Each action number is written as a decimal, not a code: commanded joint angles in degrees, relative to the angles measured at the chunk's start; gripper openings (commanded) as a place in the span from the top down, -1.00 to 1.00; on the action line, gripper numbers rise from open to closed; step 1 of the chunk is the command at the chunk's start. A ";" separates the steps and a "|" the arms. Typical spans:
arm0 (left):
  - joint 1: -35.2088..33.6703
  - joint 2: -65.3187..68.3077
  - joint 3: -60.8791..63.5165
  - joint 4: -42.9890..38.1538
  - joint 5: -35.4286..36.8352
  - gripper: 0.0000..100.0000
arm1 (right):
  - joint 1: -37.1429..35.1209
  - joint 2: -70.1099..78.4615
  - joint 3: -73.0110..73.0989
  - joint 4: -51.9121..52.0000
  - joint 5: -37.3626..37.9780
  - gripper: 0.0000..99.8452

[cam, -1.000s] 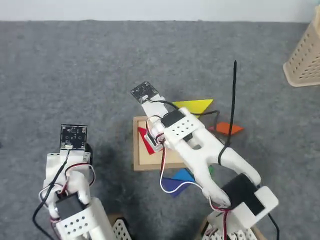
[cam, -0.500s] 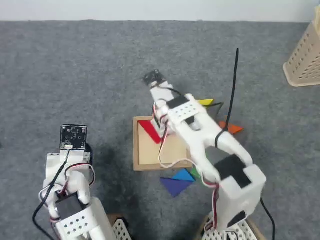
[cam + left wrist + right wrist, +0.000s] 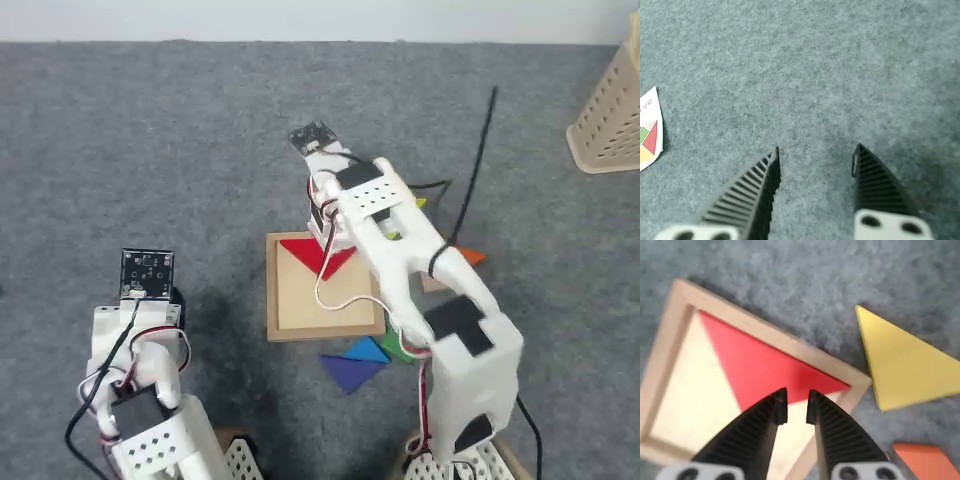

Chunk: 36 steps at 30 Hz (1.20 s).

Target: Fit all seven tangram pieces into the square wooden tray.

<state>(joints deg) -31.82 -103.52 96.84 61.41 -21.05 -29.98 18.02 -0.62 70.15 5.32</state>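
Red triangle [image 3: 312, 255] lies along the tray [image 3: 272, 290] rim at twelve o'clock, bare wood toward six, right gripper [image 3: 796, 400] barely parted above.

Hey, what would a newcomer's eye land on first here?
A red wooden triangle lies in the square wooden tray, against its far edge, with the right arm's jaws poised above it. A yellow wooden triangle and an orange piece sit just outside the tray.

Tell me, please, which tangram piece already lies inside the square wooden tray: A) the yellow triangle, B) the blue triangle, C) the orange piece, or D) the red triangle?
D: the red triangle lies flat inside the tray, set against one rim.
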 commanded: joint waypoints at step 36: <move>0.26 -0.53 -0.31 1.23 -0.35 0.56 | 12.97 9.45 -4.66 -6.29 58.02 0.36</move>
<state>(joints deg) -31.82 -103.52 96.84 62.55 -21.05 -16.79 28.13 -1.93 65.14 62.37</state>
